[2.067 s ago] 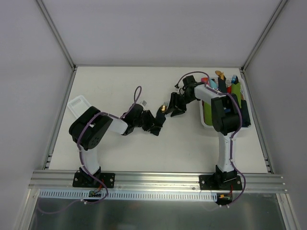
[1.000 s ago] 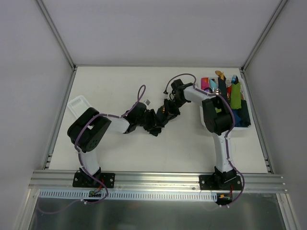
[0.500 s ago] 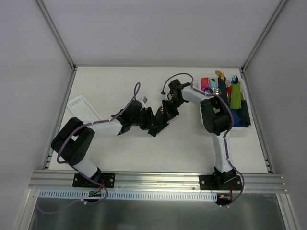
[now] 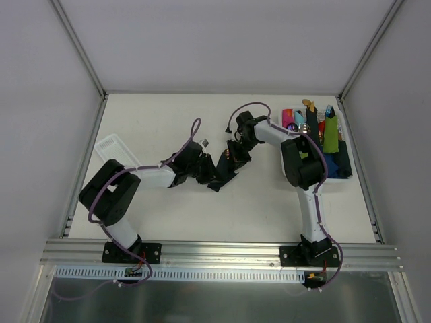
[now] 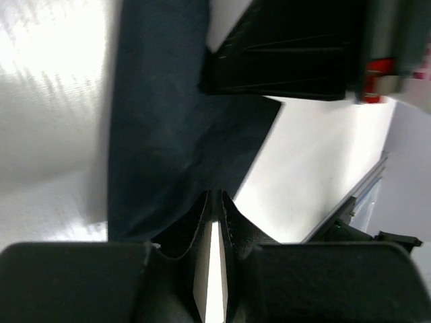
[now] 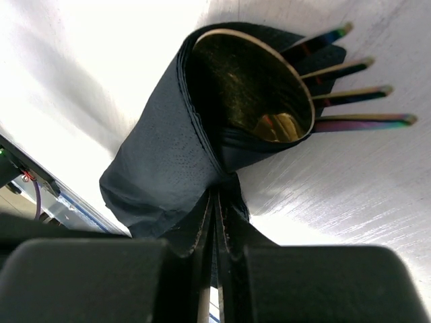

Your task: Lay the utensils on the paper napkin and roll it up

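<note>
The paper napkin [image 6: 165,168] is dark navy and wrapped into a loose roll around the utensils. The spoon's gold bowl [image 6: 252,87] and the fork's iridescent tines [image 6: 363,122] poke out of the roll's open end. My right gripper [image 6: 217,196] is shut on the napkin's edge just below the spoon. My left gripper [image 5: 215,196] is nearly shut just above the napkin's [image 5: 168,134] lower edge. In the top view the two grippers, left [image 4: 215,175] and right [image 4: 233,157], meet mid-table over the dark napkin [image 4: 224,179]. A gold glint of the spoon [image 4: 227,153] shows there.
A white tray [image 4: 288,176] at the right holds green, pink and dark rolled bundles [image 4: 330,138] with cutlery tips. A white lid [image 4: 113,148] lies at the left, beside the left arm. The right gripper's black body [image 5: 289,60] fills the top of the left wrist view.
The right gripper moved only a little, beside the left gripper. The left arm lifted its gripper a little. In the last half second only the left arm's elbow shifted.
</note>
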